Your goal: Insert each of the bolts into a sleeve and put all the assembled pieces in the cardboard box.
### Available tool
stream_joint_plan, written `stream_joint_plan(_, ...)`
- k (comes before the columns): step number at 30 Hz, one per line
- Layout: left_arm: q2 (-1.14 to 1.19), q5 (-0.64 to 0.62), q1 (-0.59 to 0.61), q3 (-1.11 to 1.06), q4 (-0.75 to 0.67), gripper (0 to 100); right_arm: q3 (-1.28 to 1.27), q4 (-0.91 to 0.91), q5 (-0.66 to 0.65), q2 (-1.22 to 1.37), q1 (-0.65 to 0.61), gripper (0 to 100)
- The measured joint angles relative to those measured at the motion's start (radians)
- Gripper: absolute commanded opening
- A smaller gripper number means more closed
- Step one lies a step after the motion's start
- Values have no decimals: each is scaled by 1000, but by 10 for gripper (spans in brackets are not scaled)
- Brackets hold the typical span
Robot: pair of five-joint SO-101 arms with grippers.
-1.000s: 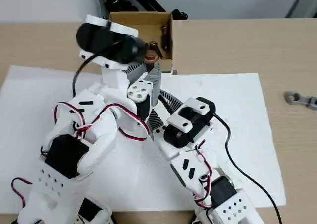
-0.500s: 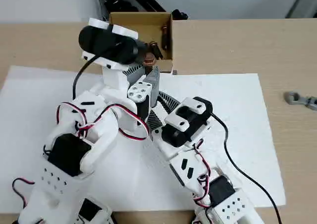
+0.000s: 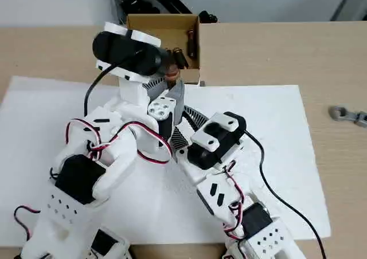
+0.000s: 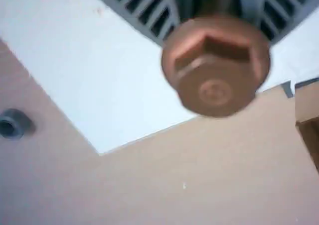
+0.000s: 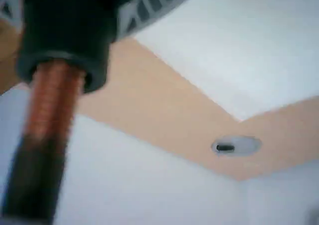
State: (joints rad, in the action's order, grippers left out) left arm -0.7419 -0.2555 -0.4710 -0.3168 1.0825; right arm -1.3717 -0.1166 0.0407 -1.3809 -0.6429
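The left gripper (image 3: pixel 172 80) is clamped on a copper-coloured hex-head bolt (image 3: pixel 171 70). It holds the bolt at the near rim of the open brown cardboard box (image 3: pixel 163 32), by the box's right-hand corner. In the left wrist view the bolt's head (image 4: pixel 215 65) faces the camera. Its shank runs up between the grey ribbed fingers (image 4: pixel 144 6), which press in on it from both sides. From above, a separate dark part (image 3: pixel 179 56) lies beyond the head inside the box; I cannot tell if it is a sleeve. A dark piece with a copper end (image 3: pixel 191 41) lies inside the box against its right wall.

The right gripper (image 3: pixel 189 114) sits low over the white mat (image 3: pixel 275 133), tucked under the left arm and pointing toward the box. I cannot tell whether it is open or closed. In the right wrist view a black cylindrical sleeve (image 5: pixel 65 31) hangs close to the lens with a copper threaded shank (image 5: pixel 50 105) coming out of it. What grips it is not clear.

A grey metal wrench (image 3: pixel 347 114) lies on the wooden table (image 3: pixel 287 47), well apart from both arms.
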Motion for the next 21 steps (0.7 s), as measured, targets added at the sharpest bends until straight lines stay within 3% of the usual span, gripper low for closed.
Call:
stream_joint_plan(7, 5, -103, 5, -3, 23, 129, 3, 2, 2, -2, -3, 2)
stream_joint_plan(13, 3, -140, 5, 2, 80, 145, 2, -21, 8, 0, -3, 2)
stream_joint_plan(21, 3, -152, 21, 6, 86, 140, 71, -101, 121, 0, 2, 2)
